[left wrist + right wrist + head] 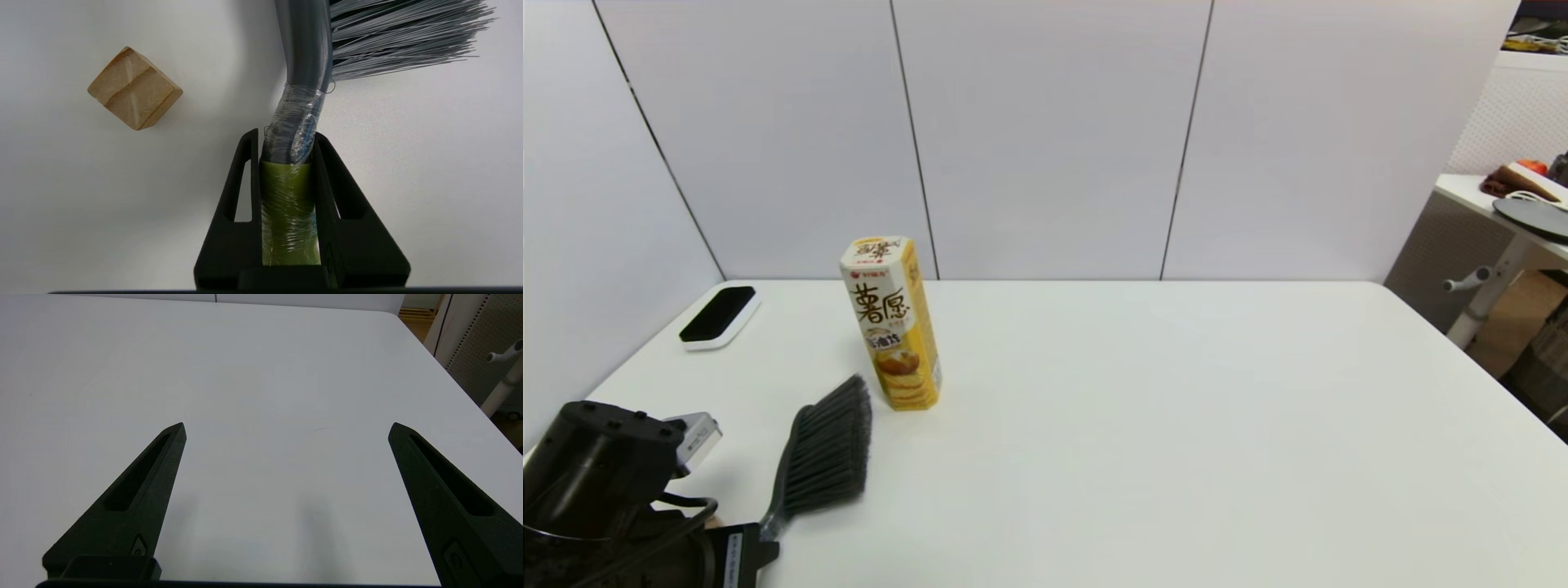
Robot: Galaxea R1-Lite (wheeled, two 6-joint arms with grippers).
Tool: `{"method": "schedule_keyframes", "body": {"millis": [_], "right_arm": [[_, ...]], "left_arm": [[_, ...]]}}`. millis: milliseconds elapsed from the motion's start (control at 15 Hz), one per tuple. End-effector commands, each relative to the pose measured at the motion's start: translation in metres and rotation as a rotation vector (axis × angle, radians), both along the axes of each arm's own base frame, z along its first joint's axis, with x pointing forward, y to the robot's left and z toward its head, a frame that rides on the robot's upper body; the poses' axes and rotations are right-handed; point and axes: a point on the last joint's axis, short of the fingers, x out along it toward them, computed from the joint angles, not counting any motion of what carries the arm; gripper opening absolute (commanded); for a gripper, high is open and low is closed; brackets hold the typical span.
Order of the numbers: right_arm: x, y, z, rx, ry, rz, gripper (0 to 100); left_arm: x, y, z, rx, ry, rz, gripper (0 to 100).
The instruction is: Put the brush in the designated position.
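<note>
White panelled walls enclose a white table [1176, 425], and play is all at its near left corner. The left gripper [286, 139] is seen low over that corner, its two black fingers [241, 196] pinched tight on the olive-green, film-wrapped handle of the hand broom with dark grey bristles and dark grey spine [825, 453]. The broom's handle end is held nearest the robot, while the bristle block is fanned out away from it, reaching towards a tall yellow hexagonal snack box [892, 322] that is stood upright just beyond the bristle tips. Whether the bristles are touching the table cannot be told. A small pale wooden cube [135, 87] is seen on the table beside the broom's spine, apart from it. Far left, a black-and-white flat eraser pad [719, 317] is laid near the wall. Over on the right, the right gripper [286, 428] is held above bare table, fingers spread wide, nothing between them.
</note>
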Motion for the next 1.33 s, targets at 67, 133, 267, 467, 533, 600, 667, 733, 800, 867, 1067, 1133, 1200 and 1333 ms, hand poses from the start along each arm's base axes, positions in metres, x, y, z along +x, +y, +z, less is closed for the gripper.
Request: {"method": "schedule_keyframes", "body": {"millis": [67, 133, 267, 467, 533, 600, 667, 733, 800, 867, 1067, 1133, 1200, 1333], "right_arm": [[0.0, 0.0, 0.0, -0.001, 0.003, 0.001, 100], [0.0, 0.0, 0.0, -0.001, 0.003, 0.001, 100], [0.0, 0.0, 0.0, -0.002, 0.003, 0.001, 100], [0.0, 0.0, 0.0, -0.002, 0.003, 0.001, 100], [0.0, 0.0, 0.0, -0.001, 0.003, 0.001, 100], [0.0, 0.0, 0.0, -0.001, 0.003, 0.001, 100], [0.0, 0.0, 0.0, -0.002, 0.003, 0.001, 100], [0.0, 0.0, 0.0, -0.001, 0.003, 0.001, 100], [0.0, 0.0, 0.0, -0.001, 0.003, 0.001, 100], [0.0, 0.0, 0.0, -0.002, 0.003, 0.001, 100], [0.0, 0.0, 0.0, -0.001, 0.003, 0.001, 100], [0.0, 0.0, 0.0, -0.001, 0.003, 0.001, 100], [0.0, 0.0, 0.0, -0.001, 0.003, 0.001, 100], [0.0, 0.0, 0.0, -0.002, 0.003, 0.001, 100]], "left_arm": [[0.002, -0.002, -0.004, 0.007, 0.017, -0.004, 0], [0.002, -0.002, -0.005, 0.009, 0.02, -0.004, 0], [0.001, -0.002, -0.006, 0.009, 0.024, -0.006, 0], [0.001, -0.002, -0.006, 0.011, 0.023, -0.01, 100], [0.002, -0.002, -0.002, 0.01, 0.006, -0.018, 100], [0.007, -0.004, 0.007, 0.004, -0.028, -0.029, 100], [0.013, -0.007, 0.02, -0.011, -0.08, -0.035, 100], [0.017, -0.009, 0.039, -0.034, -0.159, -0.042, 100], [0.02, -0.01, 0.069, -0.055, -0.273, -0.058, 100], [0.024, -0.011, 0.108, -0.032, -0.385, -0.095, 100], [0.016, 0.002, 0.211, 0.13, -0.592, -0.16, 100], [0.012, 0.013, 0.238, 0.24, -0.643, -0.166, 100], [0.007, 0.026, 0.261, 0.388, -0.702, -0.168, 100], [-0.006, 0.048, 0.288, 0.581, -0.778, -0.123, 100]]}}
